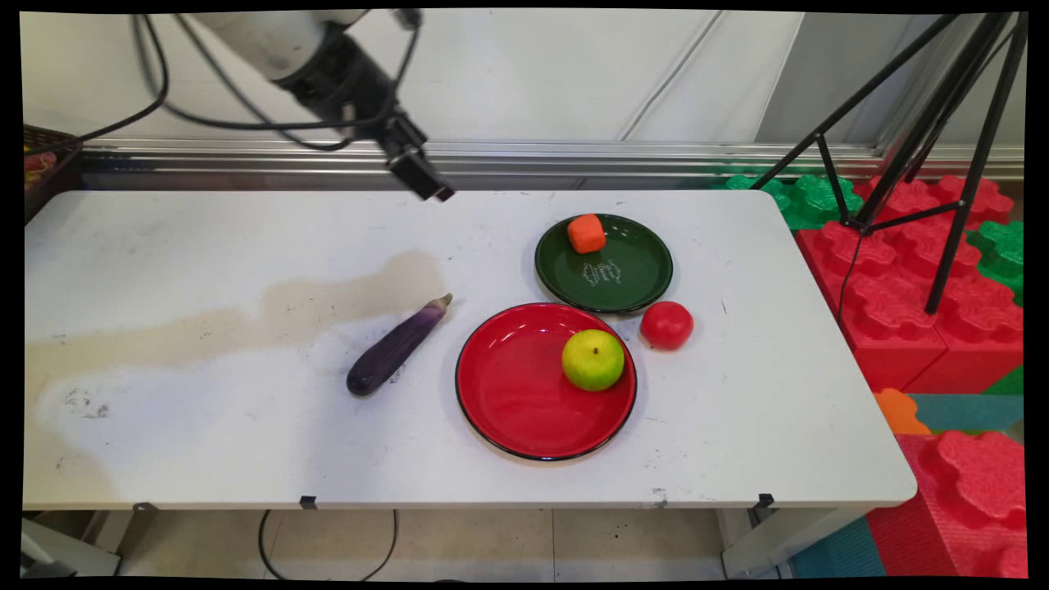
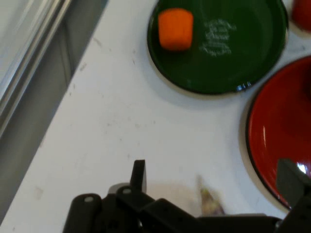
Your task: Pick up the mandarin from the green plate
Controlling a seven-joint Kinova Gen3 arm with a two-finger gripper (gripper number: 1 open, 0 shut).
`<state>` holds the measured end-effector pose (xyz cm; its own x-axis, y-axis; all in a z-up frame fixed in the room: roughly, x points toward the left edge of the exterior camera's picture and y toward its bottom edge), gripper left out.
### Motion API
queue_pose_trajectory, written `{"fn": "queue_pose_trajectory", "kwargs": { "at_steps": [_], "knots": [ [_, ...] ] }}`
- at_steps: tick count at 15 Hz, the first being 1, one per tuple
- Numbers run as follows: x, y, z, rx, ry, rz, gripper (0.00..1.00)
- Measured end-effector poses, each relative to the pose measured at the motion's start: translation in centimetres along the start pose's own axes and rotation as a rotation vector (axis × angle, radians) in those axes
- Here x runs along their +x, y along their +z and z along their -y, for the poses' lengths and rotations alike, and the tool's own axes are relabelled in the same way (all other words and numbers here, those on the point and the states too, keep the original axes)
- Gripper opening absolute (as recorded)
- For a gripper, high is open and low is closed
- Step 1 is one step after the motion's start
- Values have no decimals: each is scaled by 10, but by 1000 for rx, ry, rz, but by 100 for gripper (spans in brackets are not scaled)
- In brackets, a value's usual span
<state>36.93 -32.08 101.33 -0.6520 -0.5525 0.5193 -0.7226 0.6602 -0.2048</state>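
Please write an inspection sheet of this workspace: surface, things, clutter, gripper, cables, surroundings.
Surface: white table, arm's shadow at left.
Things: eggplant lying on table; green apple on red plate; orange block on green plate; tomato beside both plates.
Clutter: nothing seen.
Gripper: gripper open, raised above the table's far side, holding nothing.
Cables: black cables hanging from arm.
Surroundings: tripod, red and green foam blocks at right.

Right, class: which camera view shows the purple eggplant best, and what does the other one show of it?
The main view: the eggplant lies whole on the white table, left of the red plate. The hand view catches only its stem tip, just above the hand, whose fingers are spread apart.
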Motion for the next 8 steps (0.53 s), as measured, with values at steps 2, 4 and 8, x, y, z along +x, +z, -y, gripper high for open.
{"fn": "queue_pose_trajectory", "kwargs": {
  "at_steps": [2,4,8],
  "knots": [
    [16,10,-3,14,-10,-1,100],
    [33,22,-7,30,-18,-1,100],
    [65,50,-14,61,-30,2,100]
  ]
}}
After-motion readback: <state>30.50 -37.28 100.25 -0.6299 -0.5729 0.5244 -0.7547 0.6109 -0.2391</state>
